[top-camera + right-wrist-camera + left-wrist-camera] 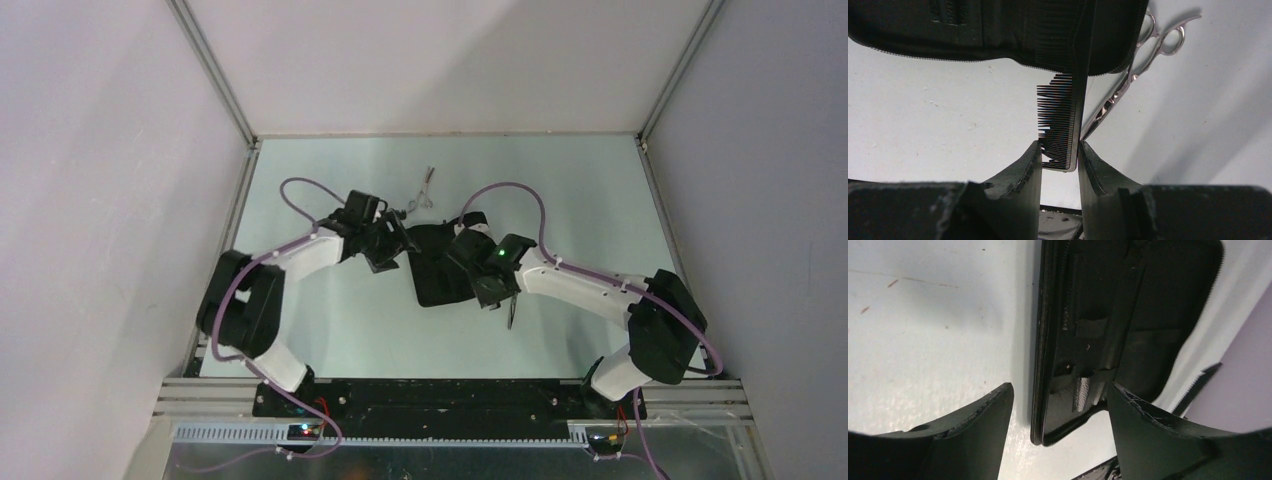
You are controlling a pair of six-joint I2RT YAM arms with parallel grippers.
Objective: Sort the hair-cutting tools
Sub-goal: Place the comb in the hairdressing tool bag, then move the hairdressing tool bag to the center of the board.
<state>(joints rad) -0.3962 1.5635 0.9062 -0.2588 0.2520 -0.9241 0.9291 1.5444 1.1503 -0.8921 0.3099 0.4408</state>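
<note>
Now right pincer clenched on comb end, far end over open case, likely for slotting in. Scissors lie at case rim, beside comb. Left pincer spread astride case edge, probably to steady it.

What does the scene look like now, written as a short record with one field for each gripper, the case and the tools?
left gripper: open, the near end of the case between its fingers
right gripper: shut on the black comb
case: black, zippered, lying open on the table
scissors: silver, on the table beside the held comb, partly hidden by the case
second scissors: on the table beyond the case, apart from it
</note>
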